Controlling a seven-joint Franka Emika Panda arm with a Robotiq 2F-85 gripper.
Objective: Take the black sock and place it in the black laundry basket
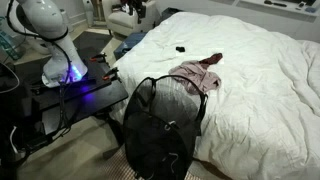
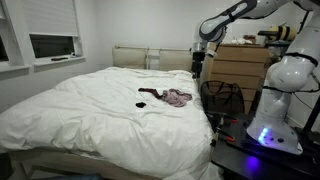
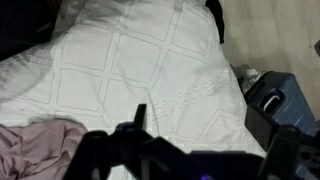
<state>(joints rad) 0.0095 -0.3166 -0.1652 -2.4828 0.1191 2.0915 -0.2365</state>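
The black sock (image 2: pixel 150 95) is not in the hand (image 2: pixel 198 67). It lies on the white quilted surface (image 2: pixel 80 115), just beyond the pink garment (image 2: pixel 178 98) and well apart from the hand, which hangs high near the edge on the robot's side. The fingers are spread; nothing seems to dangle from them.

I'd say the reach comes first: pass over the pink garment, drop straight onto the sock's middle, and pinch shallow so the cover isn't gathered too. A small dark scrap (image 2: pixel 140 104) lies near the sock and shouldn't be mistaken for it. There is open cover all round. The black laundry basket (image 1: pixel 160 125) stands on the floor against the edge, so the carry back looks short, though its rim needs clearing.
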